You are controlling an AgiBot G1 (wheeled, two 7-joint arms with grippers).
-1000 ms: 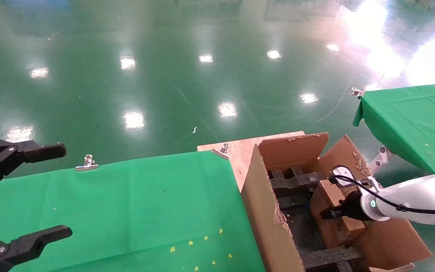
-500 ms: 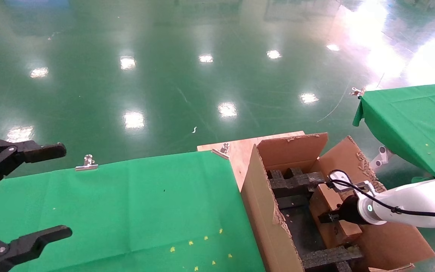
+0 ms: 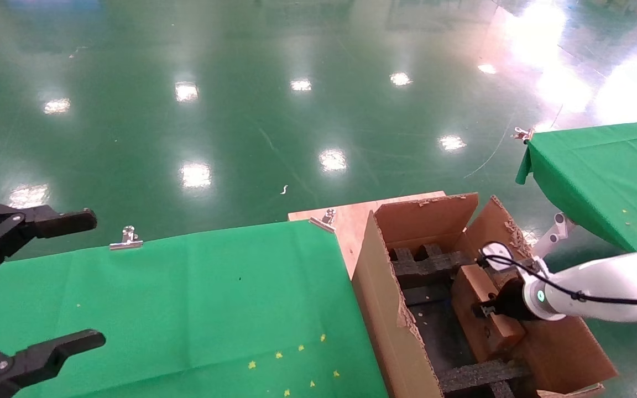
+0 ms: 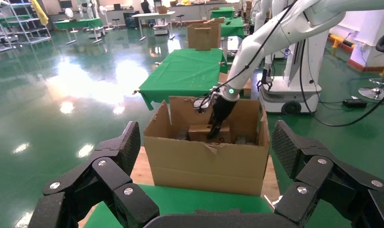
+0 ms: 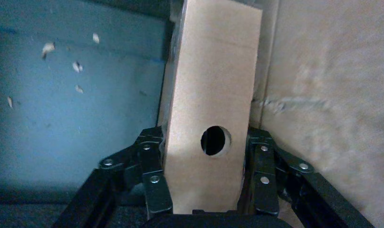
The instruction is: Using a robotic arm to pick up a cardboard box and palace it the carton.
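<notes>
Green-clothed table [image 3: 197, 293] fills the near left. At its right end stands the large brown corrugated carton [image 3: 385, 309] with ragged flaps and black foam inserts [image 3: 429, 265].

The white glossy robotic arm [image 3: 600, 287] reaches in from the right. Right gripper [image 5: 206, 190] is down inside the carton, fingers [image 5: 154, 183] opening on both sides of the small flat brown cardboard box [image 3: 481, 298] with the round hole [image 5: 215, 140]. The box stands on edge against the carton's right wall.

Step in hand, as judged: placing, nearly done. Next move calls for opening the fingers fully and withdrawing straight up, clear of the flaps.

Left gripper [image 3: 36, 287], an all-black claw, hangs spread wide and empty over the table's near left.

Hidden: the box's lower edge. Near foam insert is cut off.
</notes>
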